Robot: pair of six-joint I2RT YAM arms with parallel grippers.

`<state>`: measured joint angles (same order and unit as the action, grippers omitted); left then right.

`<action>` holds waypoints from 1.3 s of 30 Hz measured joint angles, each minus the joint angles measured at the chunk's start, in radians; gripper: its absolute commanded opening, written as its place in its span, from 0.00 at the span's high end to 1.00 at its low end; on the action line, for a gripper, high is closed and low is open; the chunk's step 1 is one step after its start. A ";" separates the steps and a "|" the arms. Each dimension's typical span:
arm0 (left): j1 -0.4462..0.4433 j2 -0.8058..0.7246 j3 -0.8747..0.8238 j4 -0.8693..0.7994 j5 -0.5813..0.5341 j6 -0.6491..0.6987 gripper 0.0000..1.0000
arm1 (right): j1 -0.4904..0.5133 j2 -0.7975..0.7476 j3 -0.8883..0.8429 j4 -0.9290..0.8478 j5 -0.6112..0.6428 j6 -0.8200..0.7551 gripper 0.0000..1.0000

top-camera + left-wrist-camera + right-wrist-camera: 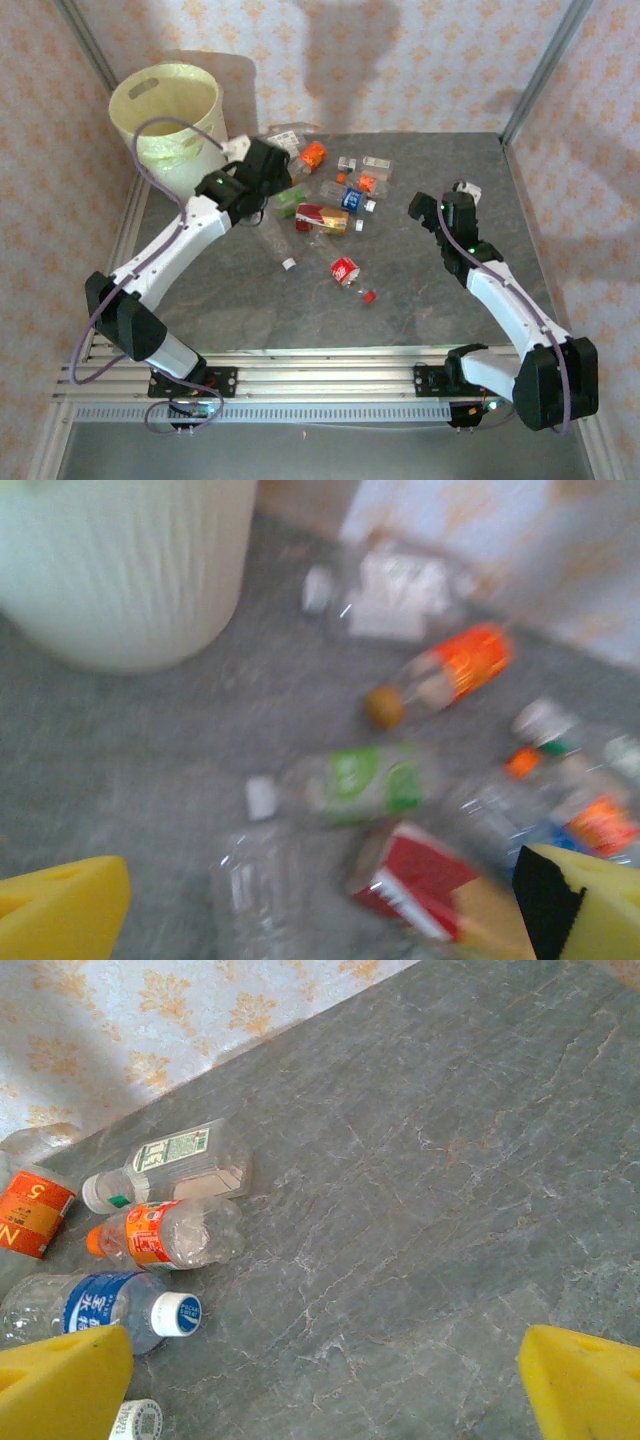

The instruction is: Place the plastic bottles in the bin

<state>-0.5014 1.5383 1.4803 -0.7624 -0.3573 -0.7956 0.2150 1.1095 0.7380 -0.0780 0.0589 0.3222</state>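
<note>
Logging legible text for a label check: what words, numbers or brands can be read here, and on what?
"5" and a cut-off "N": orange label, at the frame edge.
Green-white label: too small to read.
Blue label, white cap: print illegible.
Left wrist and top views: everything too blurred or small.

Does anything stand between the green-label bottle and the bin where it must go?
Nothing visible does. Bare grey table lies between the green-label bottle and the bin. The orange-label bottle lies on the side away from the bin.
</note>
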 measured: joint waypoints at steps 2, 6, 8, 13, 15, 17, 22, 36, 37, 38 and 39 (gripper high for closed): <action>0.004 0.004 -0.103 0.022 0.020 -0.036 0.00 | 0.000 -0.008 -0.016 0.017 -0.014 -0.001 0.01; 0.013 0.005 -0.211 0.066 0.050 -0.059 0.00 | 0.000 -0.024 -0.020 0.019 -0.033 -0.009 0.01; 0.029 0.011 -0.230 0.099 0.078 -0.061 0.00 | 0.000 -0.029 -0.020 0.019 -0.036 -0.012 0.01; 0.080 0.076 -0.261 0.190 0.145 -0.049 0.00 | 0.000 -0.030 -0.020 0.018 -0.036 -0.011 0.01; 0.090 0.108 -0.279 0.223 0.171 -0.039 0.00 | 0.000 -0.030 -0.020 0.018 -0.036 -0.011 0.01; 0.096 0.132 -0.298 0.259 0.197 -0.025 0.00 | 0.000 -0.030 -0.020 0.017 -0.036 -0.011 0.01; 0.109 0.164 -0.320 0.323 0.242 -0.014 0.00 | 0.000 -0.030 -0.020 0.006 -0.036 -0.011 0.01; 0.131 0.285 -0.381 0.446 0.278 0.008 0.12 | 0.000 -0.030 -0.020 -0.031 -0.037 -0.013 0.01; 0.131 0.294 -0.382 0.452 0.285 0.011 0.13 | 0.000 -0.030 -0.020 -0.032 -0.037 -0.012 0.01; 0.131 0.299 -0.382 0.457 0.291 0.012 0.14 | 0.000 -0.030 -0.020 -0.034 -0.037 -0.012 0.01; 0.131 0.304 -0.382 0.461 0.298 0.013 0.14 | 0.000 -0.030 -0.020 -0.035 -0.038 -0.012 0.01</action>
<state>-0.3702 1.8427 1.0985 -0.3012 -0.0597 -0.7826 0.2150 1.0798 0.7177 -0.1131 0.0212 0.3099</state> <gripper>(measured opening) 0.869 0.992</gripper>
